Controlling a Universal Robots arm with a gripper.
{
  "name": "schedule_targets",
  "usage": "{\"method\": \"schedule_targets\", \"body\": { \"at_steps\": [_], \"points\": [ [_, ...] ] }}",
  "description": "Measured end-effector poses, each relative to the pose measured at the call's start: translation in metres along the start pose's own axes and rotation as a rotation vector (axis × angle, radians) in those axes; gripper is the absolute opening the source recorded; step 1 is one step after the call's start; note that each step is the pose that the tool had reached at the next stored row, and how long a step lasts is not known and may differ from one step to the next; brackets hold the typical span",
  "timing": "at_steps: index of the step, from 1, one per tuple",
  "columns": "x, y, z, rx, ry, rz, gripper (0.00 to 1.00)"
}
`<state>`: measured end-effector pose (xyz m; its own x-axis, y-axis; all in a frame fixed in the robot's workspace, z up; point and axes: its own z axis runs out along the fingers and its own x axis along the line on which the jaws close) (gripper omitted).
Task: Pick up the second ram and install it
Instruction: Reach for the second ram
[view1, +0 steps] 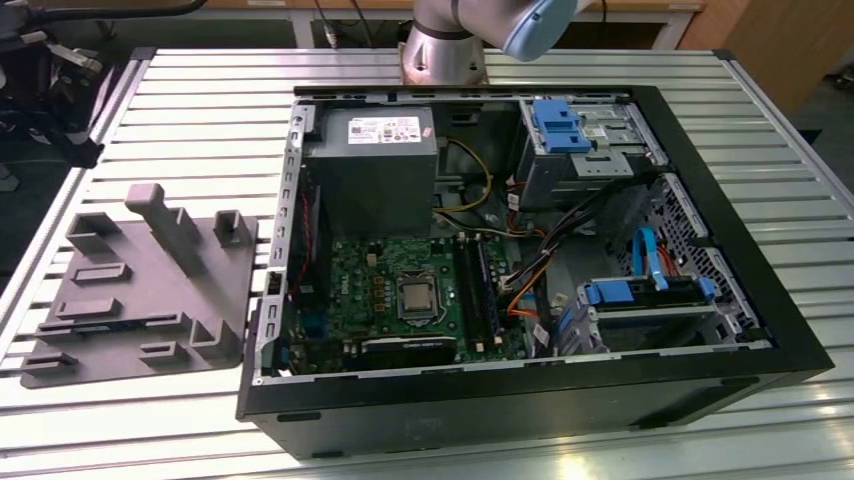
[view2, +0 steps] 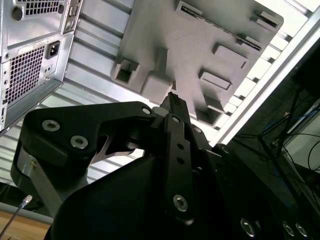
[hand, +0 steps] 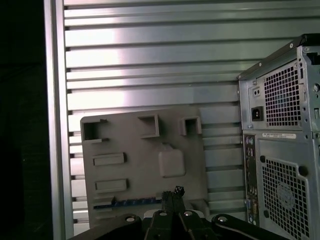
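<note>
The second ram (hand: 132, 201) lies as a slim dark strip with a bluish edge in a long groove of the grey tray (hand: 145, 150). In the second wrist view the same ram (view2: 215, 25) is a thin dark line along the tray (view2: 200, 45). My gripper (hand: 173, 192) hangs well above the tray, shut, with nothing between the fingertips; its black fingers (view2: 175, 125) point down at a raised block. The exterior view has the tray (view1: 134, 300) at its left on the slatted table.
An open computer case (view1: 534, 250) lies to the right of the tray in the exterior view, with a green motherboard (view1: 400, 290), long black slots (view1: 477, 290) and loose cables inside. The case's rear panel (hand: 280, 140) stands close beside the tray. The arm's base (view1: 447, 45) rises behind the case.
</note>
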<state>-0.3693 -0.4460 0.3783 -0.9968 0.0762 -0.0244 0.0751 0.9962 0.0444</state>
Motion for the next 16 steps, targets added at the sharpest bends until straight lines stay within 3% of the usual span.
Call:
{"method": "schedule_targets", "body": {
  "at_steps": [16],
  "points": [
    [0.0069,-0.0049,0.0019,0.0001,0.0000,0.000,0.11]
  ]
}}
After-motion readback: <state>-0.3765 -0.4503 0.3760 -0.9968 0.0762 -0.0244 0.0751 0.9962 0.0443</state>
